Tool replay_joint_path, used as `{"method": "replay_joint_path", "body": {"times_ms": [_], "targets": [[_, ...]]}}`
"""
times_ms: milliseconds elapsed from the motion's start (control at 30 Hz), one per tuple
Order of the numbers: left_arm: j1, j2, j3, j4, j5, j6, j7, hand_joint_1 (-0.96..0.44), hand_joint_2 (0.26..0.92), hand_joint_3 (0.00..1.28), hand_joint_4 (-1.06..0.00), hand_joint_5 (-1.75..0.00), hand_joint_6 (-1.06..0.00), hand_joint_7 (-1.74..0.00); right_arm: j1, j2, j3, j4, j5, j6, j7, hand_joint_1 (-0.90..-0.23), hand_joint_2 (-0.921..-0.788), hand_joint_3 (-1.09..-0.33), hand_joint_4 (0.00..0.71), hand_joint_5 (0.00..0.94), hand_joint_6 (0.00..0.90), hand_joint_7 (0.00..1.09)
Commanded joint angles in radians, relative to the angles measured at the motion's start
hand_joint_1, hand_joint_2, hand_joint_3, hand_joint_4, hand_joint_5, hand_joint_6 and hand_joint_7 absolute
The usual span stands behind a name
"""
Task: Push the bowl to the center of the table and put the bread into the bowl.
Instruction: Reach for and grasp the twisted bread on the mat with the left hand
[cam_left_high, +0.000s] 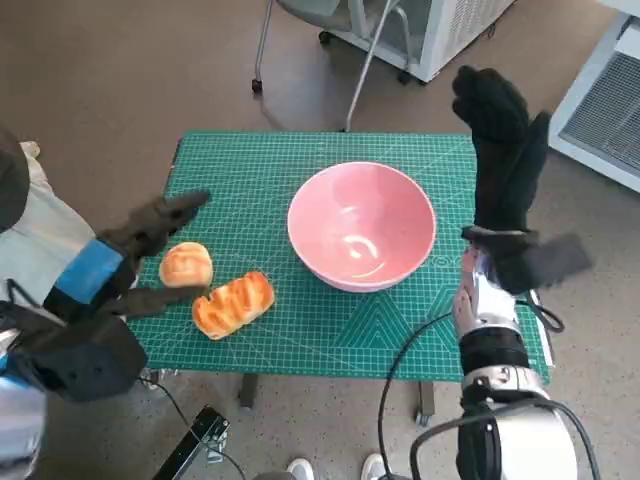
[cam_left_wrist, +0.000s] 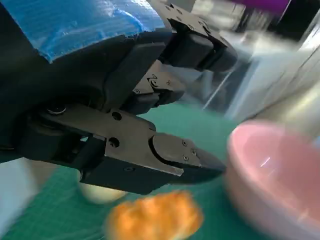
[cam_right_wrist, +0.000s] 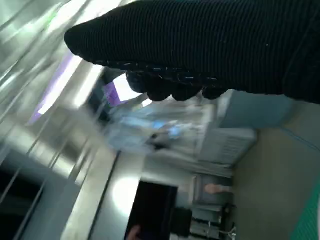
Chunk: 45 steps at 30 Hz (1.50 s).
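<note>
In the head view the pink bowl (cam_left_high: 361, 225) stands empty on the green mat table (cam_left_high: 250, 170), a little right of its middle. A round bun (cam_left_high: 186, 265) and a ridged orange loaf (cam_left_high: 233, 303) lie at the front left. My left hand (cam_left_high: 140, 255) hovers over the bun with fingers spread, one above and one below it, holding nothing. My gloved right hand (cam_left_high: 502, 160) is raised upright beside the bowl's right side, fingers extended, empty. The left wrist view shows the black fingers (cam_left_wrist: 165, 155) above the blurred loaf (cam_left_wrist: 155, 217), with the bowl (cam_left_wrist: 275, 175) close by. The glove (cam_right_wrist: 200, 45) covers the right wrist view's top.
A chair's metal legs (cam_left_high: 262, 50) and a white cabinet (cam_left_high: 450, 30) stand beyond the table's far edge, and a white vented unit (cam_left_high: 610, 100) is at the right. A black cable (cam_left_high: 400, 380) hangs off the front edge. Shoes (cam_left_high: 300, 468) show below the table.
</note>
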Motion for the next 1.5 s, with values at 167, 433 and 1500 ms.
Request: {"method": "replay_joint_path", "body": {"times_ms": [167, 433, 1500], "targets": [[0.035, 0.058, -0.058, -0.074, 0.08, 0.028, -0.072, -0.03, 0.791, 0.0, -0.24, 0.0, -0.4, -0.02, 0.06, -0.014, 0.058, -0.043, -0.044, -0.048, -0.004, -0.46, -0.918, -0.646, 0.448, 0.019, 0.154, 0.8], [0.016, 0.061, -0.124, -0.071, 0.151, 0.034, -0.104, -0.02, 0.785, 0.0, -0.25, 0.0, -0.4, -0.01, 0.076, -0.014, 0.077, -0.061, -0.052, -0.035, -0.023, -0.464, -0.921, -0.641, 0.445, 0.016, 0.145, 0.8], [-0.059, -0.077, -0.312, 0.184, 0.286, 0.013, -0.023, -0.2, 0.815, 0.01, -0.25, 0.0, -0.37, 0.0, 0.1, 0.007, 0.087, -0.089, 0.0, -0.01, -0.006, -0.472, -0.921, -0.644, 0.439, 0.009, 0.14, 0.81]]}}
